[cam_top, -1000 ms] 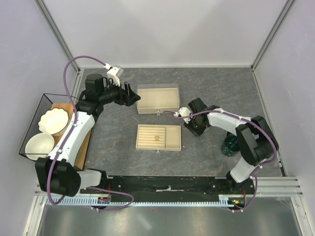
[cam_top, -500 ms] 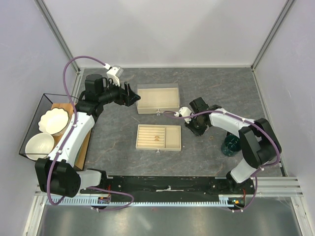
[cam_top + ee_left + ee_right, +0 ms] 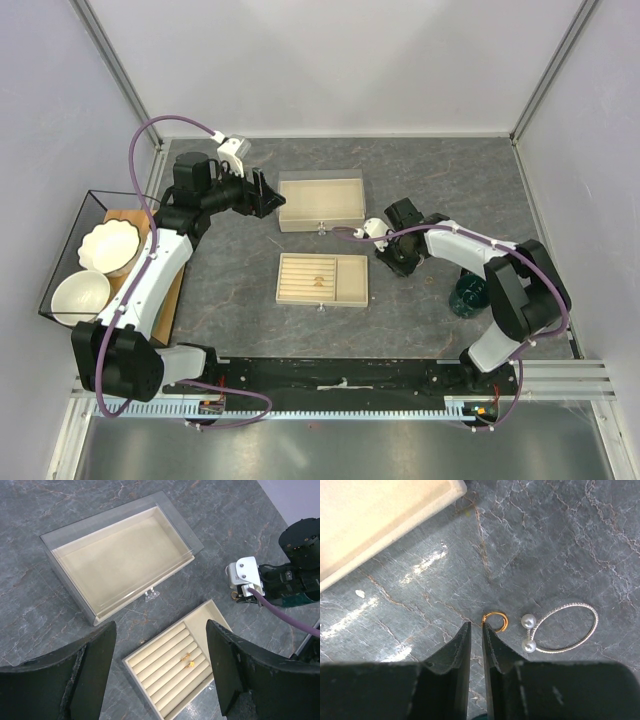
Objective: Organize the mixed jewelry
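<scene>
Beside the gold ring (image 3: 495,613) lies the silver hoop (image 3: 528,621), pearled ends toward it.

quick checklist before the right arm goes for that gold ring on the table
1. Gold ring lies free on the table, apart from the silver hoop: ok.
2. Right tool lined up on the ring: not ok, the ring sits just right of the fingertips.
3. Right tool wide enough to straddle the ring: not ok, its jaws are open only a slit, narrower than the ring.
4. Slotted tray has free slots: ok, only two gold pieces lie in it.
5. Left tool out of the way: ok, open and empty, beside the beige box.
</scene>
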